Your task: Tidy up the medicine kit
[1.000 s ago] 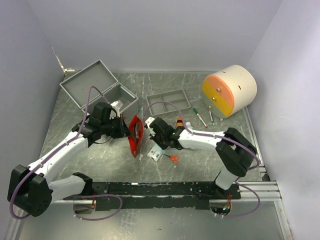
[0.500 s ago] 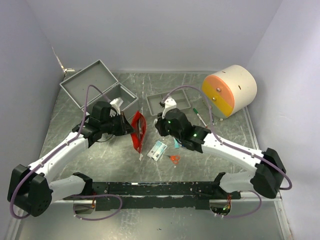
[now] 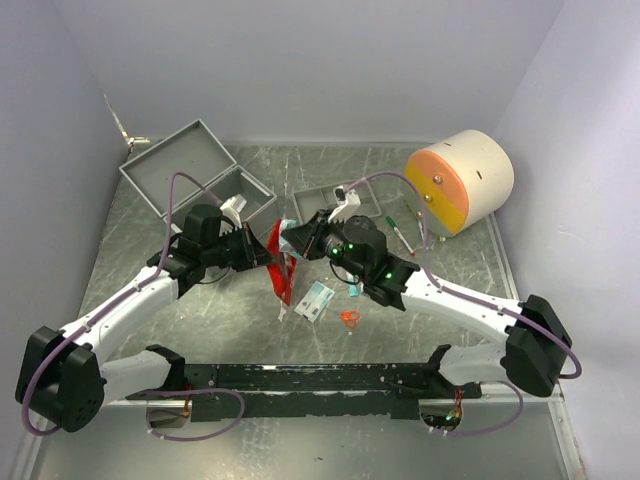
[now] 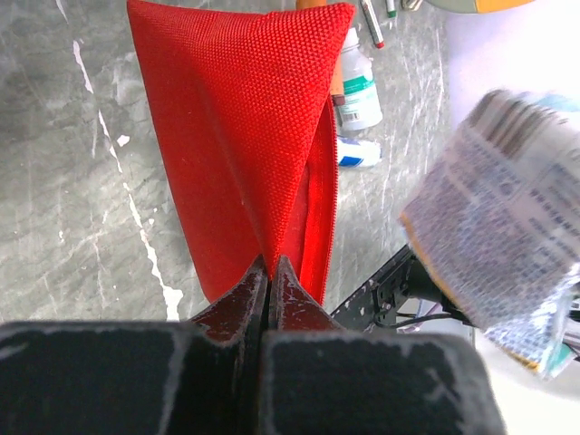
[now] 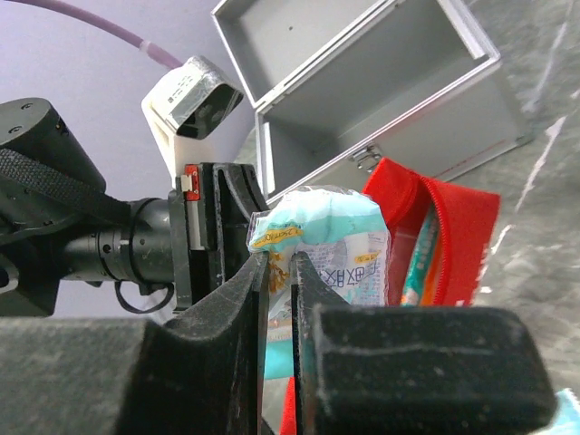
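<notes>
Right gripper (image 5: 279,272) swung left, pinching packet (image 5: 326,227) just right of red pouch (image 4: 245,136) mouth; left gripper (image 4: 269,267) clamps pouch edge upright

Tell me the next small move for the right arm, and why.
Probably ease the right gripper down and forward so its sealed packet slides into the red pouch. The left gripper pinches the pouch's edge and holds its unzipped mouth open. The packet hangs right at that opening, not yet inside.
</notes>
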Motion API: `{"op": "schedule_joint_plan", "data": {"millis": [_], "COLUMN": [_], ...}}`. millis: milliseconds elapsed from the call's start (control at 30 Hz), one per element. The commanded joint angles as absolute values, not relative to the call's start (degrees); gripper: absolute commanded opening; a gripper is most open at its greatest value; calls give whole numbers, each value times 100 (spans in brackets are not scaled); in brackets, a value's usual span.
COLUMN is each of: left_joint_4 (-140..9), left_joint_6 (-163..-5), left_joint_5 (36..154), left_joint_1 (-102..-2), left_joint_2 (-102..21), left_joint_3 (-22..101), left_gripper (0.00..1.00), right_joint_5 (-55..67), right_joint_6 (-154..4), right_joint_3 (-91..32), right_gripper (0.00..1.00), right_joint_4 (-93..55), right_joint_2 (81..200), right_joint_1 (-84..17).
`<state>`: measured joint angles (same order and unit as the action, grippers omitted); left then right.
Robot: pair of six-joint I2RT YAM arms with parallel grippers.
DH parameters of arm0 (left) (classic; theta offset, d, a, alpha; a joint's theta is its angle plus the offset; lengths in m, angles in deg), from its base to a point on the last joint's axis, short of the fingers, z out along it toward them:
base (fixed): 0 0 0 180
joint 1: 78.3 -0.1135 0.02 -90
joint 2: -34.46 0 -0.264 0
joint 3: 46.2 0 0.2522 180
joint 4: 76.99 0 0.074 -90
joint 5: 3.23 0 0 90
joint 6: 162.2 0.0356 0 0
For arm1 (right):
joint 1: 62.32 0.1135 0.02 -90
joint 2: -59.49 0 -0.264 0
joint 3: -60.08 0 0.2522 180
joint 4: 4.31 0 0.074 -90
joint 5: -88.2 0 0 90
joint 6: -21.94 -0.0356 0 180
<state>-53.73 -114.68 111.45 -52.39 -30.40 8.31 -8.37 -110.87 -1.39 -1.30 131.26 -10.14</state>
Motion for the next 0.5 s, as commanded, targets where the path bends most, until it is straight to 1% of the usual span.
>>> {"op": "schedule_joint_plan", "data": {"millis": [0, 467], "left_joint_4": [-5743, -5886], "left_joint_6": [-11514, -11577], "left_joint_5": [11366, 11497], "left_joint_1": [-5281, -5281], "left_joint_2": [-2988, -2990], "left_joint_3": [791, 756], "left_gripper": [7, 7], "right_joint_5": [-657, -1110], "right_joint_6": [-11773, -12375], "right_joint_3": [12, 466], "right_gripper": [4, 4], "right_joint_4": [490, 598], "right_joint_2": [13341, 13647], "right_joint_1": [-1016, -1014]}}
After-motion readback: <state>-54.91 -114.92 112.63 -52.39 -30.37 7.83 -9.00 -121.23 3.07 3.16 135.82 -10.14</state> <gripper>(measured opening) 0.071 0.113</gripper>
